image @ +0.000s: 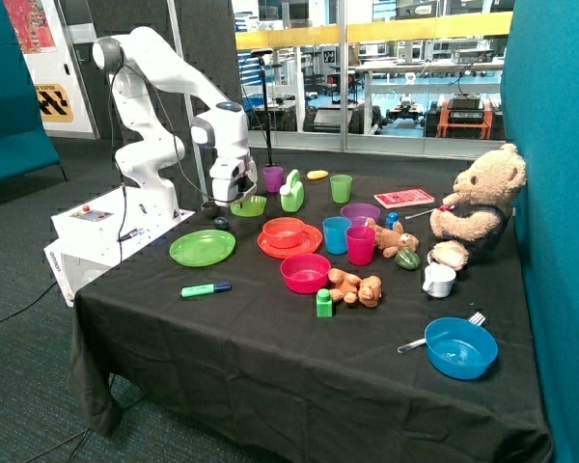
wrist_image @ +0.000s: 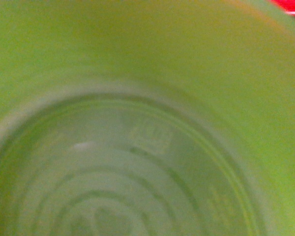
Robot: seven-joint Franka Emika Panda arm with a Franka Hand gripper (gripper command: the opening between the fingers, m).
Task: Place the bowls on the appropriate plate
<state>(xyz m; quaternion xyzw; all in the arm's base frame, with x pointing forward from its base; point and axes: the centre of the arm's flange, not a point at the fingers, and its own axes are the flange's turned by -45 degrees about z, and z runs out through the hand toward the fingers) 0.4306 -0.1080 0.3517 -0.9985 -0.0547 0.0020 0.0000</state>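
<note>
The lime green bowl (image: 252,205) is at the back of the table, behind the green plate (image: 202,248). My gripper (image: 239,196) is at this bowl, right on its rim. In the wrist view the green bowl's inside (wrist_image: 147,147) fills the whole picture, very close. I cannot tell whether the bowl rests on the cloth or is lifted. The orange-red bowl (image: 284,231) sits on the orange plate (image: 269,248), next to the green plate.
A pink bowl (image: 305,272) stands in front of the orange plate. Blue (image: 336,234) and pink (image: 360,244) cups, a purple bowl (image: 360,210), a green watering can (image: 291,193) and a teddy bear (image: 478,207) stand beside it. A green marker (image: 205,288) and a blue bowl (image: 460,347) lie nearer the front edge.
</note>
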